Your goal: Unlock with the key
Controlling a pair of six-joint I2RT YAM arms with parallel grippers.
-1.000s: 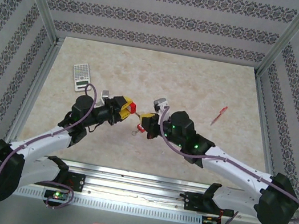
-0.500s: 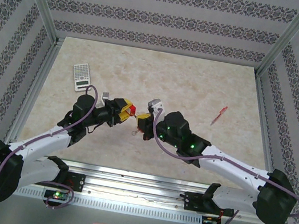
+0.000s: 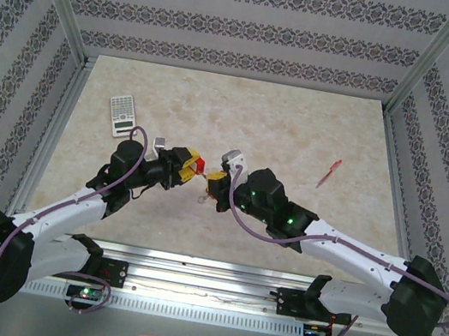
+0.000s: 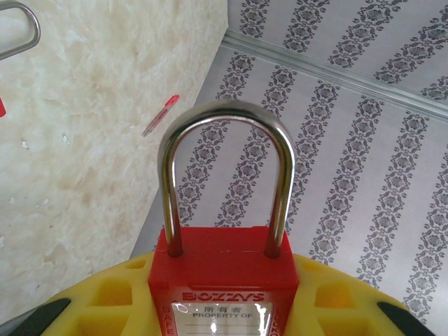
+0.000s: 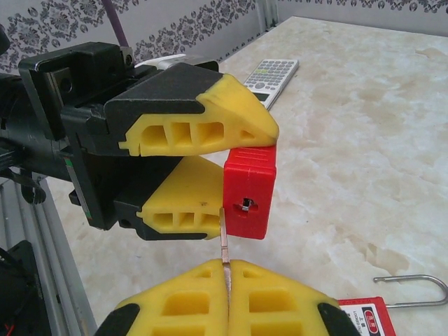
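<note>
Brand embossed on red padlock [image 4: 221,280], upper front of body: BOZZYS. White label just below: small Chinese characters, then PROPERTY OF. Lower part of label cut off by frame edge. Second padlock [image 5: 360,309]: label print too small to read. Calculator [image 3: 122,114] keys: illegible.

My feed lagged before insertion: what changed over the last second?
The right gripper, shut on the key, moved left toward the red padlock held in the left gripper, closing a little of the gap; the key is not yet in the keyhole. The left gripper's hold, the calculator and the pen stayed as they were.
</note>
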